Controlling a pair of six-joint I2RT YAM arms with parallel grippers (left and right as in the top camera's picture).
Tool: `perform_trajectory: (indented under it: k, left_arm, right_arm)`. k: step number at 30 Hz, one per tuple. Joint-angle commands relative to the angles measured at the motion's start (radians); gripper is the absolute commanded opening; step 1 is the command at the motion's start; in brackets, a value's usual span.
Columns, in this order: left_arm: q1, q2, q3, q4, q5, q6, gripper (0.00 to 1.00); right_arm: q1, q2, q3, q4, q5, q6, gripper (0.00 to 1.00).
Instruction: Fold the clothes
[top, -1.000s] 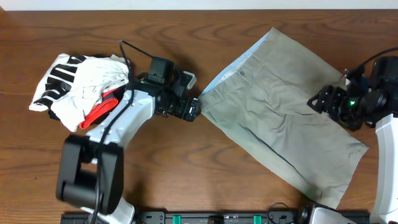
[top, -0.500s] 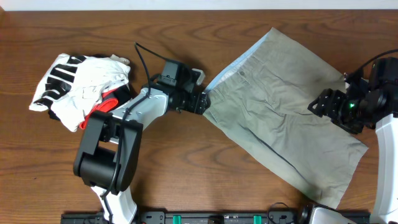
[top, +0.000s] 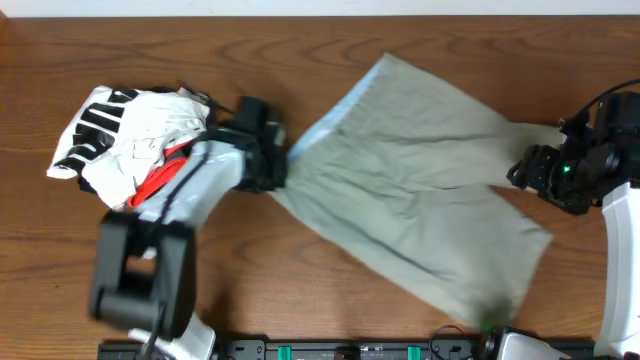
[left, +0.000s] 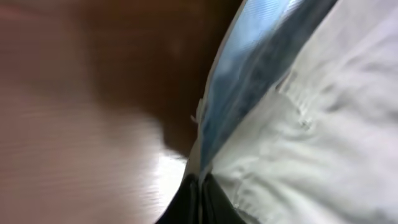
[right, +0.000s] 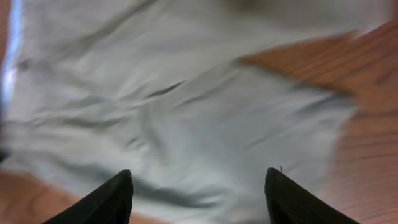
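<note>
As they lie spread on the desk (top: 300, 50), the khaki shorts (top: 410, 190) sit just right of the white bundle (top: 130, 135). The left hand (top: 272, 170), between bundle and shorts, is clenched on the blue-lined waistband corner. Farthest from the bundle, the right hand (top: 518, 172) is released, seemingly just above a leg hem.

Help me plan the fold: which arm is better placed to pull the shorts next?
Left. The left pincer is shut on the shorts at the waistband edge. The right pincer hangs open over the leg end, gripping nothing.
</note>
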Motion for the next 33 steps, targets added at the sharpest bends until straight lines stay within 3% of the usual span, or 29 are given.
perform_trajectory:
  k: [1, 9, 21, 30, 32, 33]
  left_arm:
    - [0.038, -0.1, 0.006, -0.041, -0.126, -0.032, 0.06]
    - [0.042, -0.14, 0.006, -0.088, -0.133, -0.032, 0.06]
    - [0.042, -0.14, 0.006, -0.088, -0.133, -0.032, 0.11]
    - [0.042, -0.14, 0.006, -0.087, -0.132, -0.032, 0.14]
    - [0.042, -0.14, 0.006, -0.087, -0.132, -0.032, 0.15]
    - [0.042, -0.14, 0.006, -0.087, -0.132, -0.032, 0.15]
  right_arm:
    - [0.0, 0.037, -0.061, 0.048, 0.046, 0.018, 0.68]
    - [0.007, 0.119, -0.164, 0.228, 0.09, 0.044, 0.69]
    - [0.007, 0.214, -0.193, 0.467, 0.299, 0.233, 0.62]
    - [0.017, 0.339, -0.193, 0.565, 0.251, 0.246, 0.62]
    - [0.021, 0.36, -0.193, 0.588, 0.25, 0.246, 0.53]
    - [0.021, 0.365, -0.193, 0.592, 0.251, 0.246, 0.43]
